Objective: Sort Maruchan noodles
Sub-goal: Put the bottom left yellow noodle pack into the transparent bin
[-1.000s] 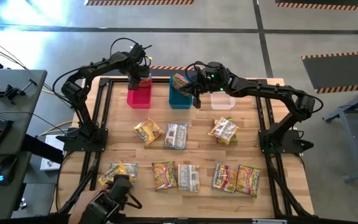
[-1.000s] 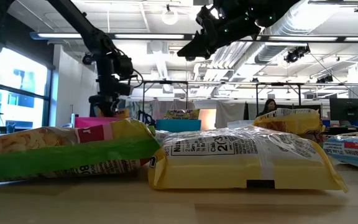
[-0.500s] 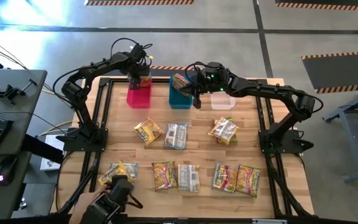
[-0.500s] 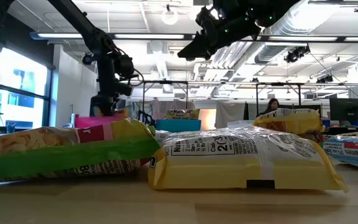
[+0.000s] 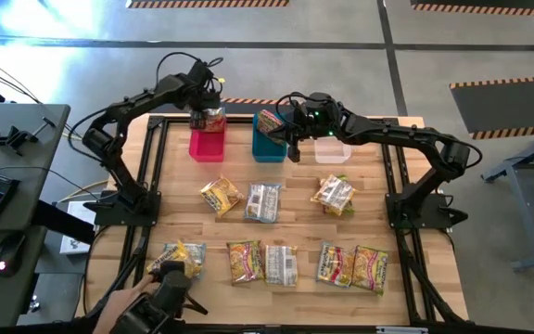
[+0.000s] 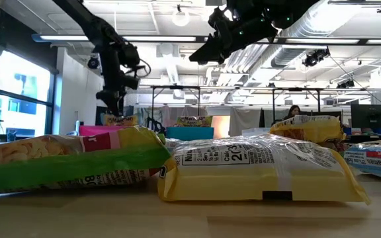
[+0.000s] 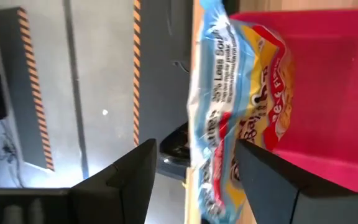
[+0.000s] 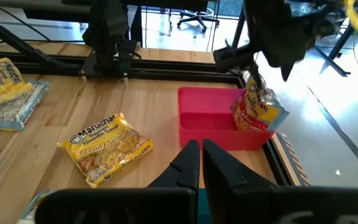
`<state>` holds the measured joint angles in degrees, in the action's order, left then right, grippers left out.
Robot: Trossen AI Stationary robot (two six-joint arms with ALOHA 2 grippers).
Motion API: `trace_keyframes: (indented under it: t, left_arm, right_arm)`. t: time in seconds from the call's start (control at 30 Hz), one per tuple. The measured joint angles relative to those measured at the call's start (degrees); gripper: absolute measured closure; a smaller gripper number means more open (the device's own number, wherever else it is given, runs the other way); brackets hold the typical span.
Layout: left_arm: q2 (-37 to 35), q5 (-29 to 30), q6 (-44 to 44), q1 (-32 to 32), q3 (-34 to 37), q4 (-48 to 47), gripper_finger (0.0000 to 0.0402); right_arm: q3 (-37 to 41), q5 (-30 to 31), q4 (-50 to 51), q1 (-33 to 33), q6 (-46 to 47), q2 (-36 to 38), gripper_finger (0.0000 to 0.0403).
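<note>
- The wooden table (image 5: 304, 227) carries many Maruchan noodles (image 5: 262, 201) in loose rows.
- The pink bin (image 5: 207, 144) has one packet (image 8: 257, 111) standing upright at its far edge.
- The left gripper (image 5: 208, 104) is just above that packet, jaws apart.
- The right gripper (image 5: 292, 148) hangs beside the blue bin (image 5: 268, 144), jaws together, holding nothing.

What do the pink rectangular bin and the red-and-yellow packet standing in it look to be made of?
The pink rectangular bin looks like moulded opaque plastic: smooth, even walls with a soft sheen. The red-and-yellow noodle packet, leaning on the bin's wall below the open left gripper, seems to be thin printed plastic film, glossy and crinkled, with a flat sealed edge in the left wrist view. The tabletop looks like pale jointed wood planks.
</note>
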<state>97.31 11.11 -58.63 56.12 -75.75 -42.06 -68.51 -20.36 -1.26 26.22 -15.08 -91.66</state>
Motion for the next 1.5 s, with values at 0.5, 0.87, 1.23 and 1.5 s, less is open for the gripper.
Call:
trace_keyframes:
  t: [0.5, 0.87, 1.23, 1.5]
  left_arm:
    - [-14.2, -10.32, 12.84, -6.5, -0.02, -1.81, 0.0257]
    - [-20.14, -25.95, 30.23, -18.4, 8.67, 13.02, 0.0395]
    - [-29.14, -25.95, 42.16, -26.96, 36.9, 51.21, 0.0401]
    - [-29.89, -28.89, 47.43, -28.92, 46.85, 64.87, 0.0401]
  right_arm:
    - [0.0, 10.87, 5.78, -0.63, -7.47, 0.46, 0.0403]
    - [4.59, 15.16, 7.11, -3.85, -6.98, -0.66, 0.0403]
    - [25.64, 18.61, -28.46, -7.87, 3.97, 3.26, 0.0403]
    - [29.68, 23.75, -40.0, -11.96, 5.6, 3.37, 0.0403]
